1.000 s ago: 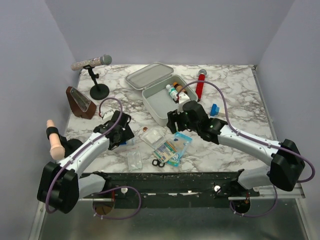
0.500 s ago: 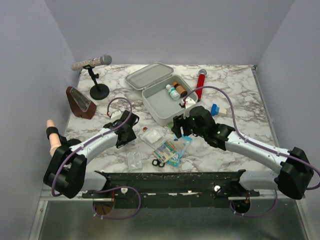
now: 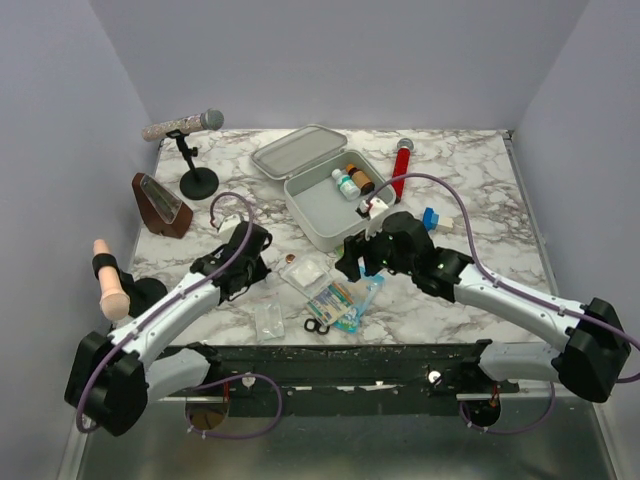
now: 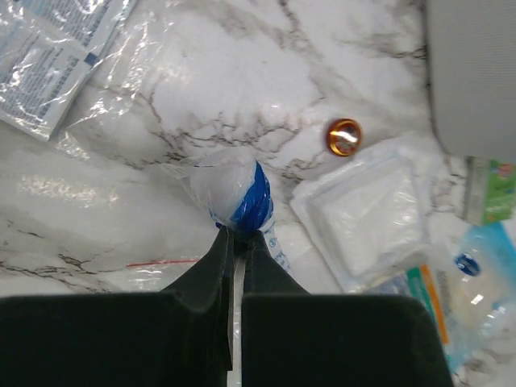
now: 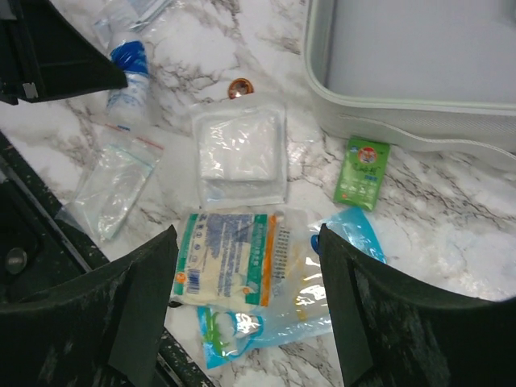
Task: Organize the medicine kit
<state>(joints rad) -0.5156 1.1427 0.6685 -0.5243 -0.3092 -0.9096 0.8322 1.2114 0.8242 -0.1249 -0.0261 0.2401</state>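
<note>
The medicine kit is a pale tin standing open at the table's middle back, its lid thrown back. Two small bottles lie in its right end. In the left wrist view my left gripper is shut on the end of a clear packet with a blue-and-white roll, which lies on the marble. From above, the left gripper sits left of a gauze pad. My right gripper hangs open above a printed dressing packet and a blue pouch, holding nothing.
A green sachet lies by the kit's front wall. A copper cap, a small zip bag and scissors are near the front. A red cylinder, a blue piece, a microphone stand and a brown wedge stand further back.
My left gripper has gone from wide open to shut on the blue-and-white packet. The right gripper has drifted slightly forward over the packets and stays open.
</note>
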